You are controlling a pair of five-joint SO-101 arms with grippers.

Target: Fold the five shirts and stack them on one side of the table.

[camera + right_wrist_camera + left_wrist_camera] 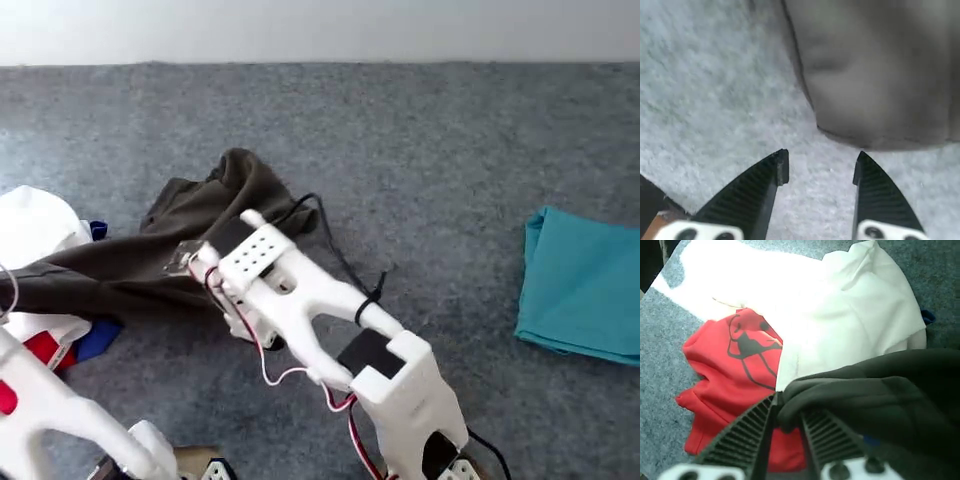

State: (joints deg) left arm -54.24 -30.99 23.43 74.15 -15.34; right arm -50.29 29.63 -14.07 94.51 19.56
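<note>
On the grey table (450, 150) a dark shirt (200, 215) lies crumpled left of the middle, and one part of it is drawn out in a long band towards the left edge. The left gripper (788, 407) is closed on a fold of this dark shirt, with the cloth pinched between its two ribbed fingers (755, 432). Just behind that fold there is a heap of other shirts: a white shirt (840, 305) on top, a red shirt (725, 375) with a black drawing partly under it, and a blue shirt (98, 338) showing at the side. The right gripper (821, 157) hangs over the bare table with its fingers spread apart, holding nothing, just beside the hem of the dark shirt. Well apart, at the right edge, a teal shirt (585, 285) lies folded flat.
</note>
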